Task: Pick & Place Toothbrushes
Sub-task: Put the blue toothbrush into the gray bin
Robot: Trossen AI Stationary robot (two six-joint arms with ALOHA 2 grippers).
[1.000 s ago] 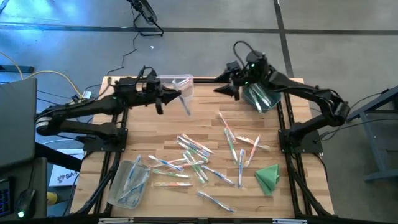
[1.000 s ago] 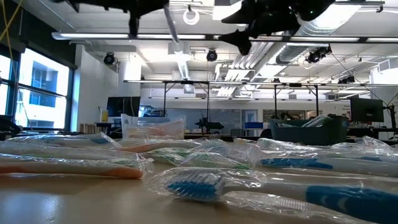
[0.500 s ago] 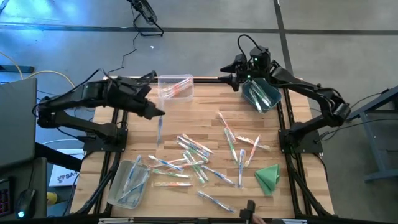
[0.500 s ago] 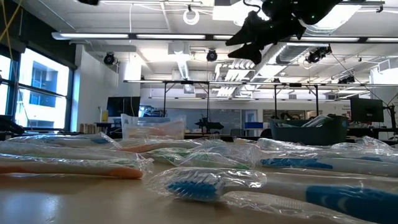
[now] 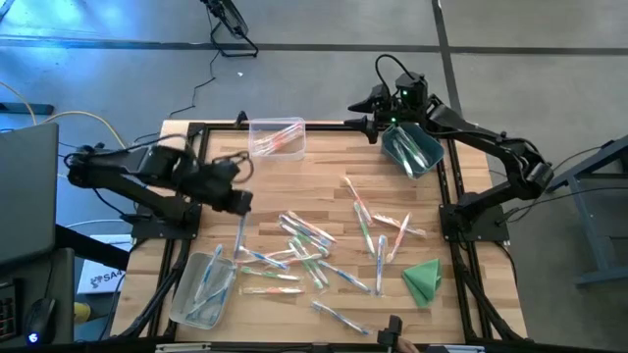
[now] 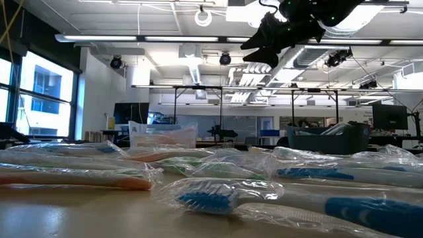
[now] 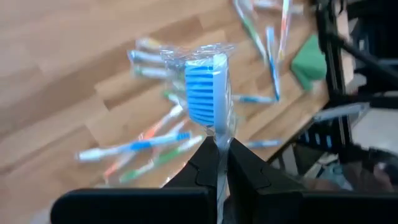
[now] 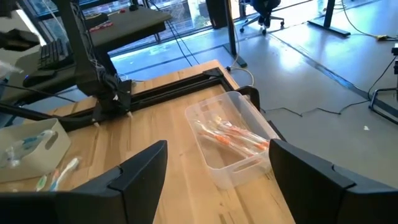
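The left tool point(image 7: 222, 163) is clenched on a blue-bristled toothbrush in a clear wrapper point(image 7: 208, 87), gripping its handle so the head stands beyond the fingertips. In the high view this tool point(image 5: 238, 201) hangs over the left part of the light wooden slatted worktop point(image 5: 324, 167), with the wrapped brush point(image 5: 239, 231) pointing toward the clear plastic bin at the near left corner point(image 5: 203, 287), which holds several blue brushes.

The right tool point(image 5: 365, 115) hovers released, its fingers spread wide, at the far edge between the clear bin of pink-orange brushes point(image 5: 276, 138) and the teal-tinted bin point(image 5: 412, 149).

The loose pile of wrapped toothbrushes point(image 5: 309, 247) lies scattered across the middle of the worktop. A folded green cloth point(image 5: 423, 278) sits near its right edge.
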